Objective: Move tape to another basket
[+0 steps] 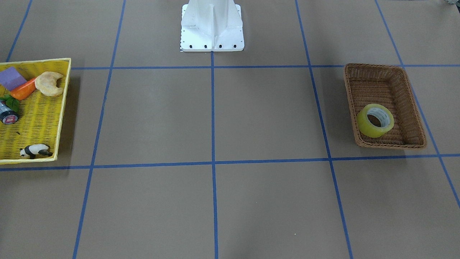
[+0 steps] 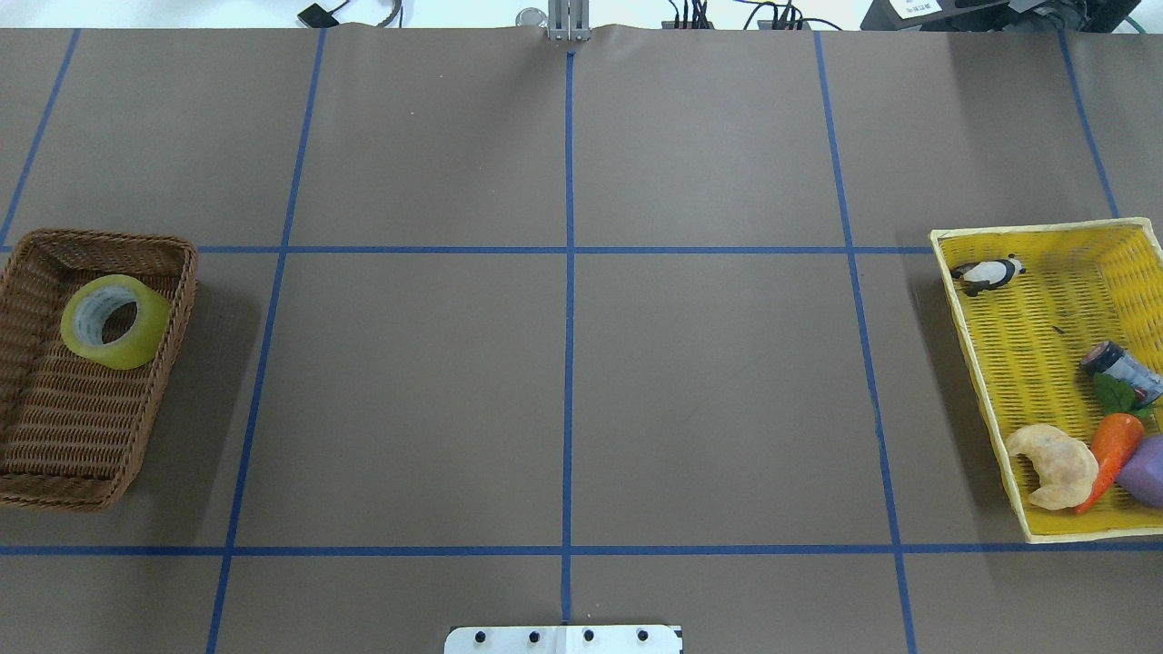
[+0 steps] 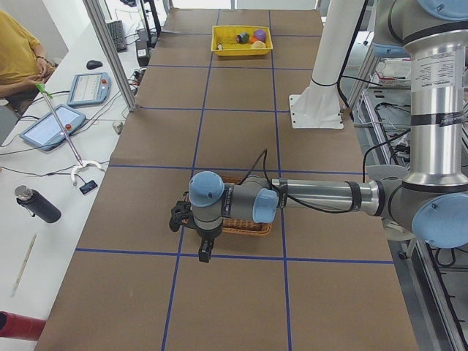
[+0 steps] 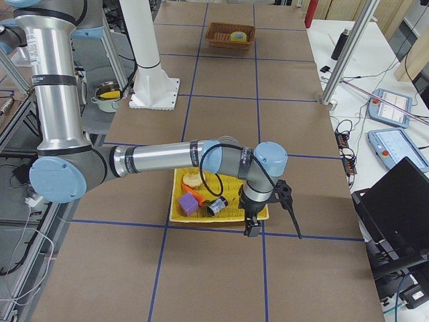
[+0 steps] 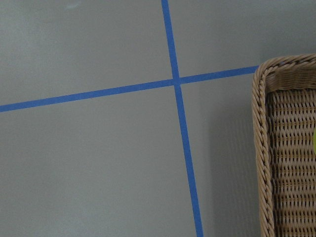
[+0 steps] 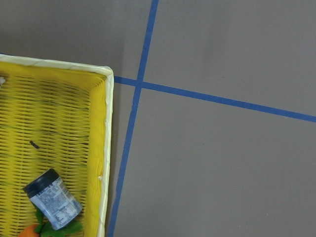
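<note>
Overhead exterior shows tape (image 2: 145,329) inside basket (image 2: 73,427), yellow basket (image 2: 1027,363) well apart.

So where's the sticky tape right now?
In the overhead view, the tape sits alone in the brown wicker basket at the view's left edge, toward the basket's far end.

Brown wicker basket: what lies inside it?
Only the tape roll, lying flat near one long wall of the basket. The weave beneath the roll is covered.
</note>
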